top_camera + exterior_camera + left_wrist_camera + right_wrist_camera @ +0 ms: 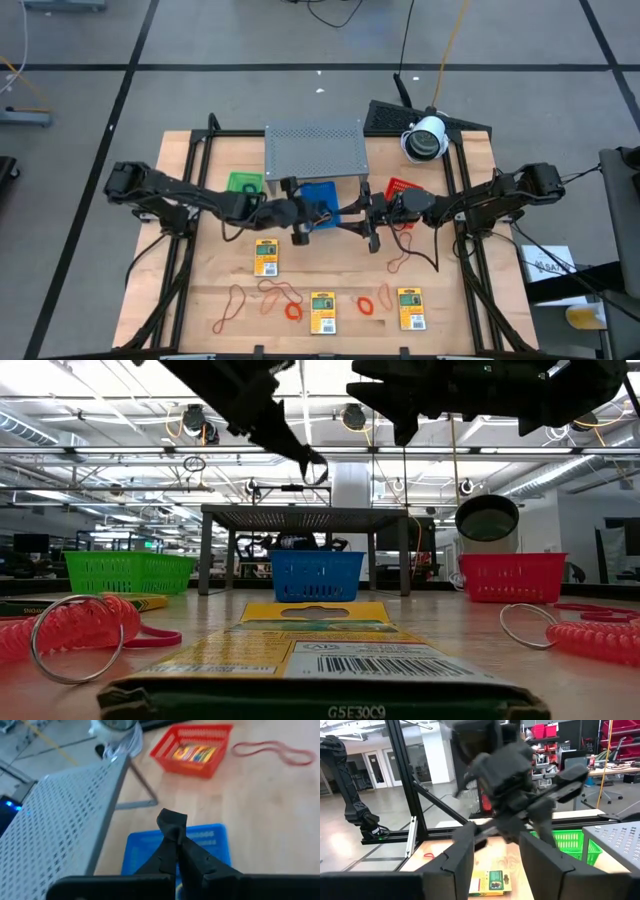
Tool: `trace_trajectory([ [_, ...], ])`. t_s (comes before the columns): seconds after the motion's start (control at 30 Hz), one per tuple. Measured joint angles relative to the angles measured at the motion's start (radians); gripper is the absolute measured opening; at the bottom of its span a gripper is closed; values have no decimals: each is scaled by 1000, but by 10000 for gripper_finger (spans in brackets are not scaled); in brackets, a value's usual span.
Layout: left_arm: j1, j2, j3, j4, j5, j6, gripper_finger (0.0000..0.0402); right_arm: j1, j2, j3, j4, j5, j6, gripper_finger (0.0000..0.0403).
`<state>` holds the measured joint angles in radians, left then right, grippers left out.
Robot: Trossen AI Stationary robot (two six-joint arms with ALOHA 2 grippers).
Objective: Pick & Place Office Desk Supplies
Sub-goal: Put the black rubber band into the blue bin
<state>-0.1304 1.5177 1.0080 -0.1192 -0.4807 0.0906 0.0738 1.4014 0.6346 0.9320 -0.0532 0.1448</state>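
Both claws — left [301, 234] pinched, right [372, 238] parted — above blue tray [322, 196].

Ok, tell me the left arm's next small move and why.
Probably ease the left gripper forward over the blue tray: its jaws are shut on a small ring, the tray lies just ahead and below, and the right gripper stands open, holding nothing.

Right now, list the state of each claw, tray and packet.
Left claw: shut on a ring.
Right claw: open, empty.
Red tray: upright, coloured items inside.
Blue tray: upright.
Packets: lying flat.
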Motion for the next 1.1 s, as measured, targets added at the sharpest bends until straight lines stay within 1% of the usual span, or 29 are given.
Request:
trace_trajectory([
  [0.2, 74, 0, 0, 1, 41, -32, 34, 0, 0, 0, 0, 0, 0, 139],
  [0.37, 109, 0, 0, -21, 100, -85, 44, 0, 0, 0, -1, 0, 0, 138],
  [0.6, 113, 0, 0, -19, 216, -74, 46, 0, 0, 0, -1, 0, 0, 140],
  [0.9, 113, 0, 0, -20, 235, -94, 47, 0, 0, 0, -1, -3, 0, 141],
  [1.0, 113, 0, 0, -20, 276, -99, 47, 0, 0, 0, -1, -4, 7, 142],
  [1.1, 113, 0, 0, -20, 291, -105, 47, 0, 0, 0, -1, -4, 24, 141],
])
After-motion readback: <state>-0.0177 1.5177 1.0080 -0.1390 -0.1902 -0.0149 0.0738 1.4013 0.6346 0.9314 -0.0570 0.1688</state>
